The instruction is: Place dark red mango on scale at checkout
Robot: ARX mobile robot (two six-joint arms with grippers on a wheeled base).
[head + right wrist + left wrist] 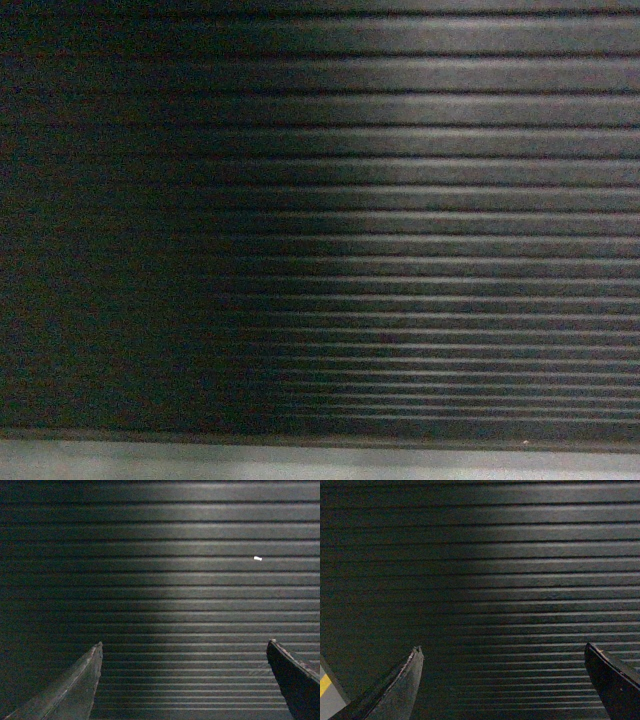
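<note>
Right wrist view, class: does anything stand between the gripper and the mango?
No mango shows in any view. The open right gripper faces only the checkout's ribbed front panel, which fills the picture.

The ribbed front panel of the checkout (400,200) fills all three views, dark black-brown with horizontal ridges. A pale grey floor strip (300,462) runs beneath its lower edge. Ahead of the right jaws, a small white speck (257,558) marks the ribs.

The checkout (400,200) ribbed front fills the view above pale floor (300,462).
</note>
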